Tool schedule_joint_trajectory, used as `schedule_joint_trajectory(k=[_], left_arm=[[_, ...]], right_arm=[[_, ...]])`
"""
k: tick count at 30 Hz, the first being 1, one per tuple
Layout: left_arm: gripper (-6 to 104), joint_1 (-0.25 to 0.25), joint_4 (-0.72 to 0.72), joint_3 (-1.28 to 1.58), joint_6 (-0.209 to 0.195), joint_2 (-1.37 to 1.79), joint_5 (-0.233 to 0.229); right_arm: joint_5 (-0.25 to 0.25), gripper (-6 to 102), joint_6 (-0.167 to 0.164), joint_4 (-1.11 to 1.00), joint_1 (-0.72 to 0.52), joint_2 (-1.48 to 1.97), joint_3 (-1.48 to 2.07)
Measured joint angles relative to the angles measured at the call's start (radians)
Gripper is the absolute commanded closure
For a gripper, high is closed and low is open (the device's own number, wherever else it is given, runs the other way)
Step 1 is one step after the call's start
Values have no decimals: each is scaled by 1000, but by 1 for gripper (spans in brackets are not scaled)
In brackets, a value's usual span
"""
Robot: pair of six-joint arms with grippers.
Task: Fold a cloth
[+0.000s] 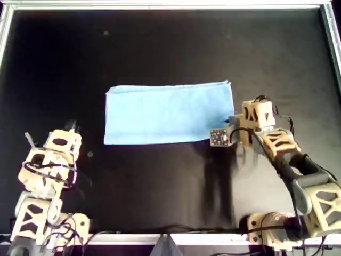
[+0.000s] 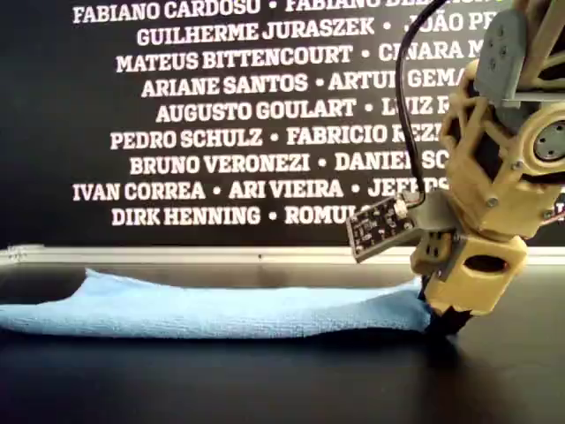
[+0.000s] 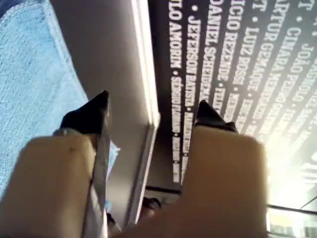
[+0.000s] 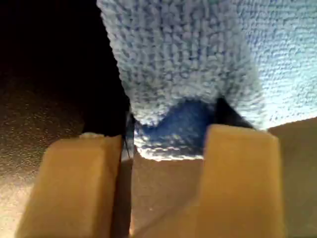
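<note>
Now your right end effector's open jaws are around the thin light blue fabric cloth (image 1: pixel 168 113) at its corner, so pinch, lift and carry it across; left end effector (image 3: pixel 151 116) gapes empty.

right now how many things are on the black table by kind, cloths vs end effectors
cloths: 1, the light blue cloth, lying flat
end effectors: 2, the left end effector, its jaws apart and empty, and the right end effector, its jaws around the cloth's edge
total: 3

Left gripper (image 3: pixel 148 114) agape, right gripper (image 4: pixel 171 136) still open.
</note>
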Motion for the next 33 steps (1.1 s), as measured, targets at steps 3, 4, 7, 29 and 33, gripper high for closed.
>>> schedule_joint_trajectory(k=[3,4,7,29,33], left_arm=[[36,0,0,0,0,0,0],[36,0,0,0,0,0,0],[36,0,0,0,0,0,0],[36,0,0,0,0,0,0],[36,0,0,0,0,0,0]], right_arm=[[9,80,0,0,2,-2,-8],[9,86,0,0,2,-2,-8],[9,99,0,0,2,-3,-8],[11,96,0,0,40,253,84],[11,96,0,0,163,250,20]])
